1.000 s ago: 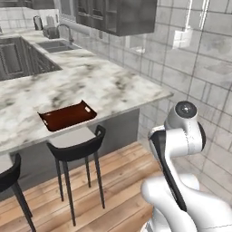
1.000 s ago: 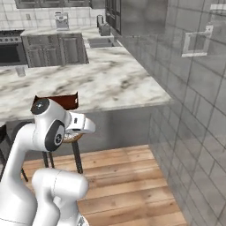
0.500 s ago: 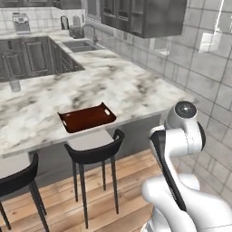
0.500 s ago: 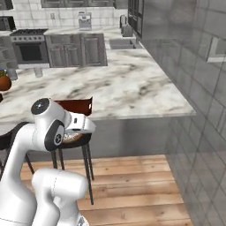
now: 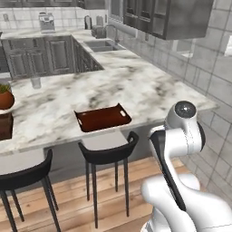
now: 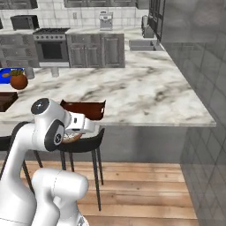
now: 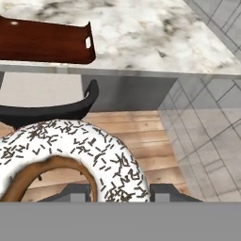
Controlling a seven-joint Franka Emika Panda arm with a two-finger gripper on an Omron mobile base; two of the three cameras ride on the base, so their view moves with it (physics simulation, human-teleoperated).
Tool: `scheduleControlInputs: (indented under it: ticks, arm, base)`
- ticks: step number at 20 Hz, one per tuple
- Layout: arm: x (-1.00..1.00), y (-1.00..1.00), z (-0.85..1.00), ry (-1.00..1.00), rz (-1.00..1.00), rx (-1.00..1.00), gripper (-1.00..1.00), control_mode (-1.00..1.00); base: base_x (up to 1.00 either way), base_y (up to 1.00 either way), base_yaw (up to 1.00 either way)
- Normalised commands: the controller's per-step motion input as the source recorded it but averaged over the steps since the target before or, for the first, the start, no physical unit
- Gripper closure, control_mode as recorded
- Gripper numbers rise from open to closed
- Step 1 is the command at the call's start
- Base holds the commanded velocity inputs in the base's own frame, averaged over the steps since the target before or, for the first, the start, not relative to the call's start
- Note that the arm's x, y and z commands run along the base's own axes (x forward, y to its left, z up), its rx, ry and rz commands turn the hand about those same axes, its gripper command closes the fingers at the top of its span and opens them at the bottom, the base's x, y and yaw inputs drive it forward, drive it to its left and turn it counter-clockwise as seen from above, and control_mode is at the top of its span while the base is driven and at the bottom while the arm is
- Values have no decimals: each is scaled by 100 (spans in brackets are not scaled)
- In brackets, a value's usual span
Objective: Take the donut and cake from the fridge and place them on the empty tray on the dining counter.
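A: What is shown in the left base view?

B: A dark reddish tray [image 5: 103,118] is seen lying empty near the front edge of the marble dining counter [image 5: 149,93], with two black stools [image 5: 108,152] tucked below. A sink counter and grey cabinets are set behind, and a tiled wall stands to the right.

A: And the right base view?

B: The same tray [image 6: 84,109] is seen beyond the folded white arm. The donut [image 6: 70,138] is probably the tan sliver glimpsed under the arm's wrist, though it is mostly hidden there. A stove is set along the back wall.

A: The hand view?

B: The white-glazed, sprinkled donut [image 7: 70,157] is held close to the camera in the tool [image 7: 117,192], whose tips are closed against it. The tray [image 7: 44,41] is seen ahead and above, well apart.

A: How far along is the task judged to be?

B: The donut has been fetched but not yet set down; the cake is left to be collected.
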Motion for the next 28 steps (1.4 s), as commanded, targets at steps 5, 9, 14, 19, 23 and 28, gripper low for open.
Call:
scheduleControlInputs:
  ticks: [5,9,14,19,23,28]
  arm:
    - [0,0,0,0,0,0,100,100]
    - [0,0,0,0,0,0,100,100]
    - [0,0,0,0,0,0,100,100]
    - [0,0,0,0,0,0,100,100]
    - [0,0,0,0,0,0,100,100]
    - [0,0,0,0,0,0,100,100]
  base:
    - [35,-16,24]
    - [38,-18,24]
    - [40,-21,24]
    - [40,-21,23]
    - [38,-21,21]
    - [33,-19,20]
